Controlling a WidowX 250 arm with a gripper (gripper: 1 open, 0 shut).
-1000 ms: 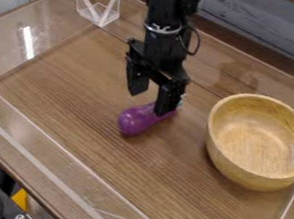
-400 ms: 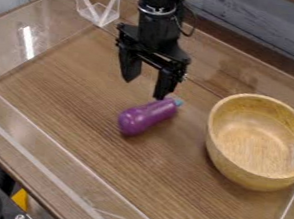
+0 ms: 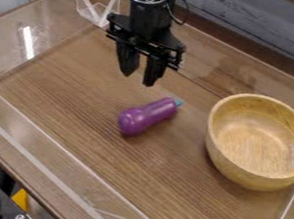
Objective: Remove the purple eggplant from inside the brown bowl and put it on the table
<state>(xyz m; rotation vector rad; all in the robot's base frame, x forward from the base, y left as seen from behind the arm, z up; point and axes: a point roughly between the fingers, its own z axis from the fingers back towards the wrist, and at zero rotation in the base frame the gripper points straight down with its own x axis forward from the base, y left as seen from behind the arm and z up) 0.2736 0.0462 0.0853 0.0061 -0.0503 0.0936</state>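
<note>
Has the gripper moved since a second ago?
Yes. The gripper rose off the purple eggplant, shifting up-left, away from the brown bowl.

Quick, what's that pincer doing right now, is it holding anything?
Pincer: open and empty, hanging above the table. The eggplant lies loose on the wood below it, outside the bowl.

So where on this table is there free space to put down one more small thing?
The widest bare patch of table lies between the eggplant and the near-left acrylic wall. The strip behind the bowl is also bare. It is tight between eggplant and bowl, and under the gripper.
</note>
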